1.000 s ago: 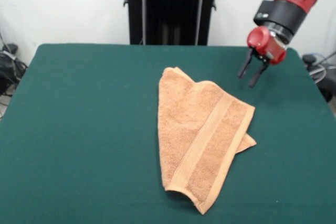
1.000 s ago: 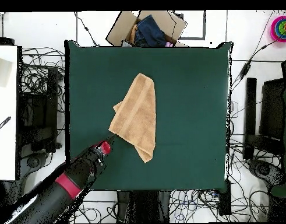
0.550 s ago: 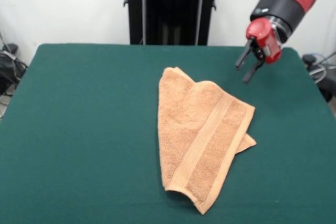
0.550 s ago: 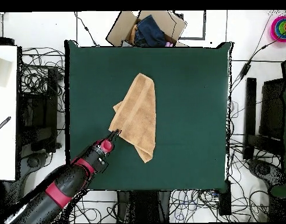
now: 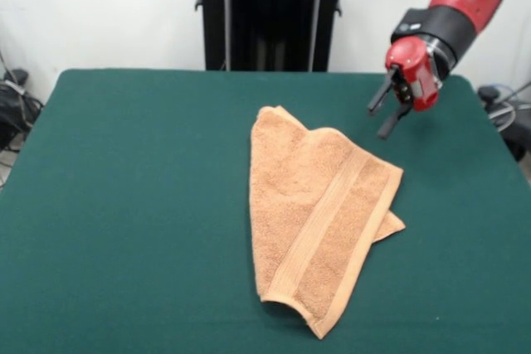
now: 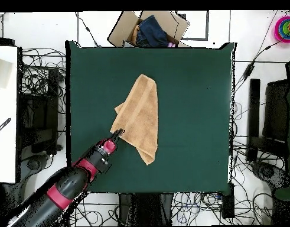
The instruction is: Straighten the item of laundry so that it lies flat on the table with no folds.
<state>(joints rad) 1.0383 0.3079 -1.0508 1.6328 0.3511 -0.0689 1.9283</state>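
1. Front view: gripper (image 5: 384, 119) sits upper right of frame, tilted, fingers pointing down-left toward the towel (image 5: 319, 223). Fingers (image 5: 377, 96) fully apart, holding nothing, touching nothing.
2. Front view: gripper is clear of the cloth, above the table (image 5: 124, 205), near the towel's upper right edge but not on it.
3. Front view: towel lies centre to lower centre-right of frame, folded over itself. Long axis runs from upper left (rounded corner) down to a point at lower centre. Woven band runs diagonally, lower left to upper right, across the top layer. A small corner of the under layer sticks out at the right edge.
4. Overhead view: arm enters from lower left; gripper (image 6: 117, 135) tip meets the towel (image 6: 140, 118) outline at its lower left edge. Contact can't be confirmed from here; finger gap not readable in this view.
5. Overhead view: towel sits centre-left on the table (image 6: 194, 106), long axis near vertical, tilted slightly, pointed end at the bottom. Small flap sticks out on its left side.
6. Overhead only: cardboard box (image 6: 148, 28) beyond the table's top edge, cables (image 6: 38, 88) around the table.
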